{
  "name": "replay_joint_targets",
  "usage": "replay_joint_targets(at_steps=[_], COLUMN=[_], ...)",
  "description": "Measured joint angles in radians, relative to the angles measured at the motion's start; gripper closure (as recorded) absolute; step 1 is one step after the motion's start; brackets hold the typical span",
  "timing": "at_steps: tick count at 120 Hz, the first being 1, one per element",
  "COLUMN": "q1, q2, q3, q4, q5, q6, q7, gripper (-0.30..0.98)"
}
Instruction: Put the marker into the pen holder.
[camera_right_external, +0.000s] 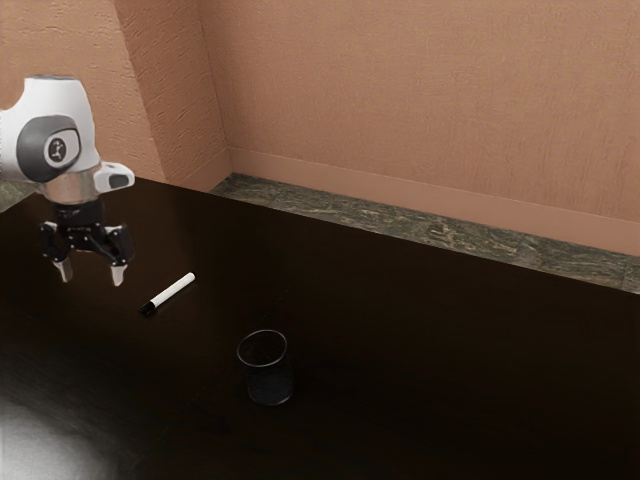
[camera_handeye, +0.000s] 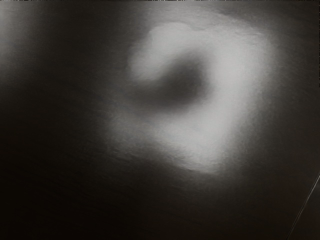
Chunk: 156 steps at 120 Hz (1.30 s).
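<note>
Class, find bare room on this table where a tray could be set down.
The widest bare patch of table runs from the pen holder toward the exterior view's right. A smaller one lies between the marker and the holder. It is most crowded around the marker, with the open claw hanging near.

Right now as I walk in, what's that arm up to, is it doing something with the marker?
Nothing is being handled at this moment. The robot's gripper hangs open and empty above the dark table, near the white marker with a black end. The marker lies on the tabletop, and the clear pen holder stands upright apart from it. The job is to put the marker into the holder, and that has not been done yet.
</note>
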Motion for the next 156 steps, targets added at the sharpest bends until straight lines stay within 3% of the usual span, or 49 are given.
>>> replay_joint_targets(at_steps=[44, 58, 131, 156], q1=[0.002, 0.003, 0.074, 0.076], q2=[0.167, 0.266, 0.547, 0.551], q3=[-0.001, -0.001, -0.012, -0.015], q4=[-0.026, 0.035, 0.219, 0.208], q5=[-0.031, -0.035, -0.119, -0.176], q6=[0.225, 0.291, 0.489, 0.527], q7=[0.045, 0.092, 0.469, 0.597], gripper=[0.0, 0.0, 0.0, 0.0])
